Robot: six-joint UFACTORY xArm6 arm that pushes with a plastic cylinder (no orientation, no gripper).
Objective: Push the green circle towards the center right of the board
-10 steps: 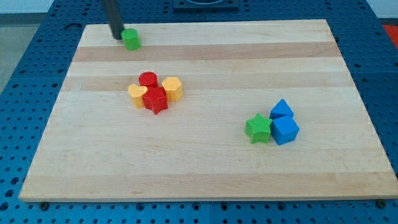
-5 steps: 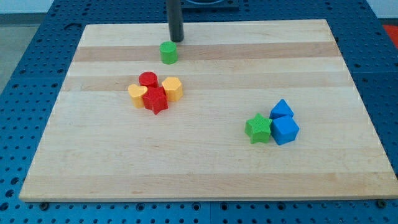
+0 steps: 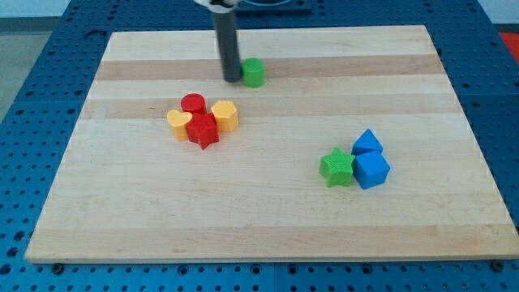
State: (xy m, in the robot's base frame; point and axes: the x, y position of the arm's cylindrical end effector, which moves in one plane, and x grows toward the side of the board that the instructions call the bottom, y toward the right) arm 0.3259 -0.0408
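Observation:
The green circle (image 3: 254, 72) is a small green cylinder on the wooden board (image 3: 268, 219), in the upper middle of the view. My tip (image 3: 232, 79) stands right against its left side, touching or nearly touching it. The dark rod rises from the tip to the view's top edge.
A cluster sits left of centre: a red circle (image 3: 193, 104), a yellow heart (image 3: 178, 123), a red star (image 3: 203, 130) and a yellow hexagon (image 3: 225, 116). At the lower right are a green star (image 3: 336, 168), a blue cube (image 3: 372, 170) and another blue block (image 3: 367, 142).
The green circle has slid right along the board's upper part. My tip went right along with the circle and is now at its left side.

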